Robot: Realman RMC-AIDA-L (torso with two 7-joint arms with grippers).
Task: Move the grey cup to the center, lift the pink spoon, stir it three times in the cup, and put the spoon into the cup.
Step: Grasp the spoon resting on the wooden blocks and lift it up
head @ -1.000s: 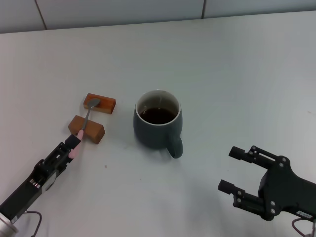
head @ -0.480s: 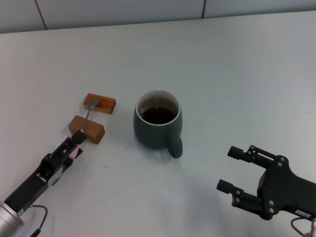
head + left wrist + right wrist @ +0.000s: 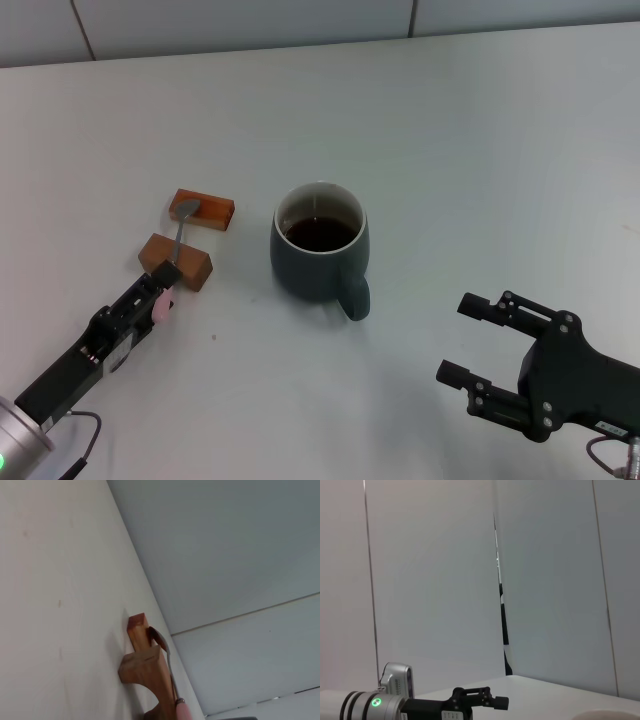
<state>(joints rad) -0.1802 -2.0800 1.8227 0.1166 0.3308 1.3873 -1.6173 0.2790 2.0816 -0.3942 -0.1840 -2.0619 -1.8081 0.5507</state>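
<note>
Head view: left gripper (image 3: 160, 292) sits open at the pink spoon (image 3: 163, 303) handle, left of the grey cup (image 3: 320, 254).
Right gripper (image 3: 470, 342) idles open, empty; an off-centre pinch could tip the spoon off the wooden blocks (image 3: 176, 262).

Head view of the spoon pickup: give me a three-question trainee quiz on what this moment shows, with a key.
1. True or false: the pink spoon rests across two wooden blocks.
2. Which gripper is at the spoon's handle end? A) the left gripper B) the right gripper
3. Fill in: the handle of the grey cup points toward the robot and slightly to its ____ side.

Key
1. True; its bowl lies on the far block, its neck over the near one.
2. A; the right gripper sits open, apart from the cup.
3. right
</note>
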